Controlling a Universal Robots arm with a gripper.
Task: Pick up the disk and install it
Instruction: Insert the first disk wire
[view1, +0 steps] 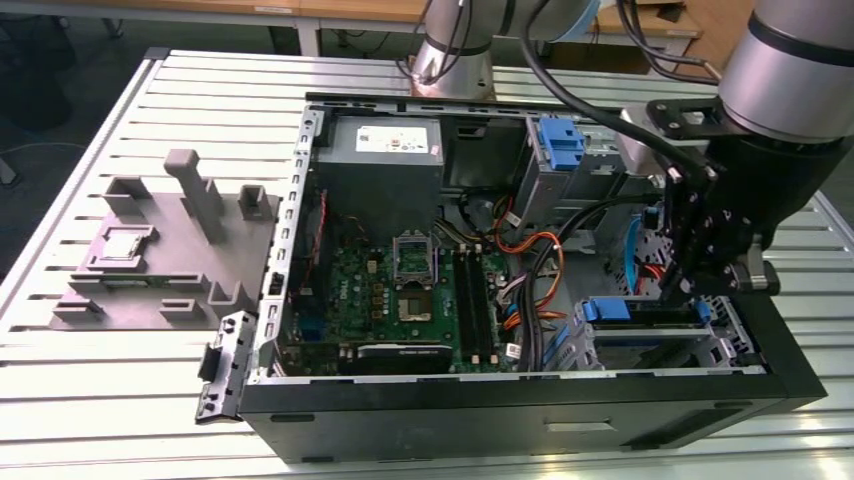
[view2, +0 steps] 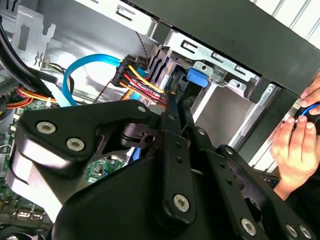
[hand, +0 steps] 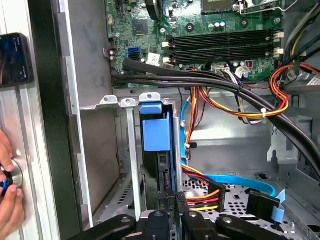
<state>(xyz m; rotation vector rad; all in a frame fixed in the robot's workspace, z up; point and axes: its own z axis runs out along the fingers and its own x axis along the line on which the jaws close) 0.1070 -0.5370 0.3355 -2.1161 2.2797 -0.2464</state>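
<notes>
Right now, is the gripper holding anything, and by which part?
Yes: the gripper holds the disk, jaws closed on its thin upper edge, the disk standing edge-up in the drive cage.

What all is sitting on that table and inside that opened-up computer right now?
Black metal computer case: one, open, on the slatted table.
Silver slatted metal table: one, under everything.
Green motherboard: one, on the case floor.
Grey power-supply box with white label: one, far corner of the case.
Blue plastic bracket: one, upright at the far side of the case.
Disk in blue plastic carrier: one, standing in the metal drive cage, at the gripper's tips.
Blue flat cable: one, curving beside the cage.
Grey plastic fixture: one, at the exterior view's left.
Person's hands: at the case's outer edge.
Black gripper: one, jaws close together around the disk's edge.
</notes>
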